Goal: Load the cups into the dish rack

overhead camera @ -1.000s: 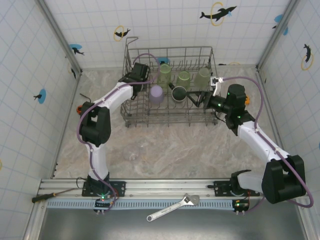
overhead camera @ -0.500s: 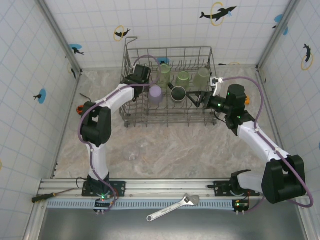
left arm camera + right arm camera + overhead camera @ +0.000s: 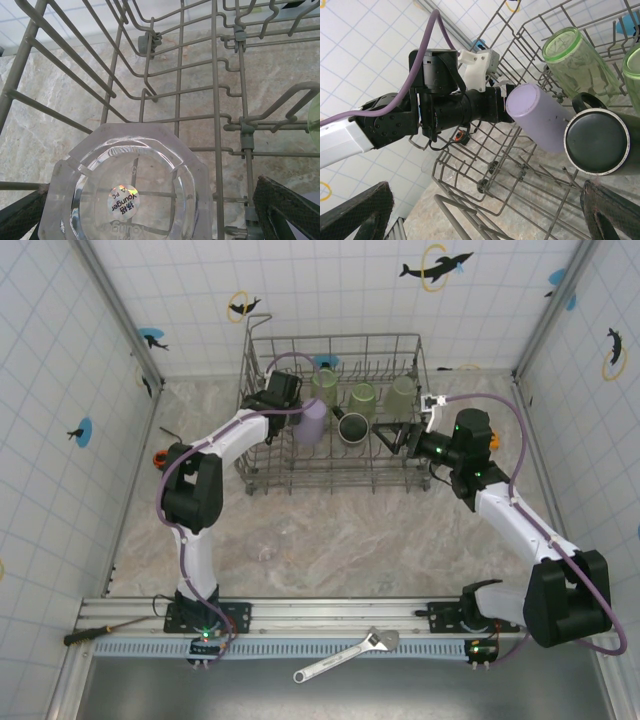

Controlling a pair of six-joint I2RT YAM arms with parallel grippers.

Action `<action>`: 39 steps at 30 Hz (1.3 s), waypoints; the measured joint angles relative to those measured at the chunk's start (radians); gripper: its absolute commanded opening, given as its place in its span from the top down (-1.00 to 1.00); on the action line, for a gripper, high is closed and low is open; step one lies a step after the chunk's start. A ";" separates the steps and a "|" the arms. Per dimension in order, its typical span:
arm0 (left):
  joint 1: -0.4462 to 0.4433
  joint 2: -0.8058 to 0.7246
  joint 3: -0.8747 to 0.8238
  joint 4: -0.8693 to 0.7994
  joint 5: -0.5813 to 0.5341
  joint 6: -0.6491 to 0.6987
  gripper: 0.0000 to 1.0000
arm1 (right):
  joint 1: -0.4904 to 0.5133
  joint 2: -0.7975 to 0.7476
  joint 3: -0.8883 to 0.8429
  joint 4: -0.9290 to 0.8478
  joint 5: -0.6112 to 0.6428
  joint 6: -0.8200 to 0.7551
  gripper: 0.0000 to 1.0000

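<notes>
Now the left gripper (image 3: 150, 200) is reaching down into the left end of the dish rack (image 3: 340, 337), with its fingers (image 3: 282, 207) standing wide apart. Between them a clear tumbler (image 3: 125, 192) is sitting upside down inside the rack, its eight-sided base and small round sticker facing the wrist camera. The finger on the right of that view is standing clear of the tumbler. The one on the left is sitting just beside its edge, and whether it is touching cannot be told. Nothing is being gripped.

From the rack's right end the right gripper (image 3: 487, 212) is pointing in over the wires. Its fingers (image 3: 362, 215) are spread just as wide and are holding nothing.

Just ahead of it, near the middle of the rack, a black mug (image 3: 595, 142) is lying tilted with its flat bottom turned toward the right wrist camera. A lavender cup (image 3: 540, 122) is leaning just beside the mug, on the side toward the rack's left end. The left arm's black wrist is showing behind that cup.

Along the rack's far side three green tumblers (image 3: 365, 398) are leaning in a row among the tines.

On the table in front of the rack, well apart from it, a faint clear shape (image 3: 268, 546) is lying; it may be another tumbler. Farther from the rack, by the arms' bases, a wrench (image 3: 345, 655) and a screwdriver (image 3: 95, 632) are lying.
</notes>
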 measured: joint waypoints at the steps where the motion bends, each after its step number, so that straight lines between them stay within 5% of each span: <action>1: 0.000 0.000 0.000 0.000 -0.003 -0.002 -0.94 | 0.000 0.000 0.000 0.000 0.000 0.002 -0.99; 25: -0.007 0.004 0.020 0.024 -0.159 -0.061 -0.95 | 0.012 0.000 -0.008 0.000 0.019 0.011 -0.99; 39: -0.007 -0.024 0.051 0.036 -0.134 -0.124 -0.95 | 0.034 0.000 -0.009 0.000 0.030 0.011 -0.99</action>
